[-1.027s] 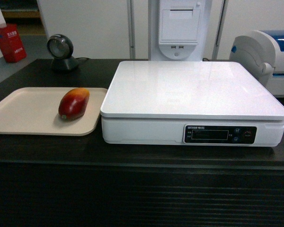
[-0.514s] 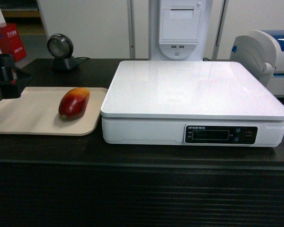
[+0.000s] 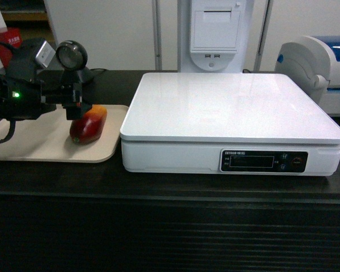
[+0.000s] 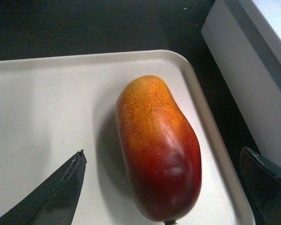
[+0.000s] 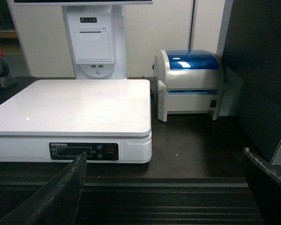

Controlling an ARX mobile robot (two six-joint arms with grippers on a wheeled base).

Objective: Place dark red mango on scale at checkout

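— One counter fills my head view: the dark checkout (image 3: 56, 178), ribbed along its front. What do you get?

— Biggest thing on it is the white scale (image 3: 232, 107), sitting from mid-counter toward the right edge, black display panel (image 3: 263, 161) facing me. Its platform carries nothing.

— And left of it?

— I see a beige tray (image 3: 34, 141) at the counter's left edge, just beside the scale. The dark red mango (image 3: 88, 126) lies on the tray's right half, near the corner closest to the scale.

— My left gripper (image 3: 75, 102)?

— It hangs over the mango, jaws spread. From the left wrist camera, the fingertips (image 4: 61, 187) straddle the fruit without touching it.

— Right gripper (image 5: 164, 187)?

— Spread wide too, nothing between the fingers, at the counter's front edge facing the scale.
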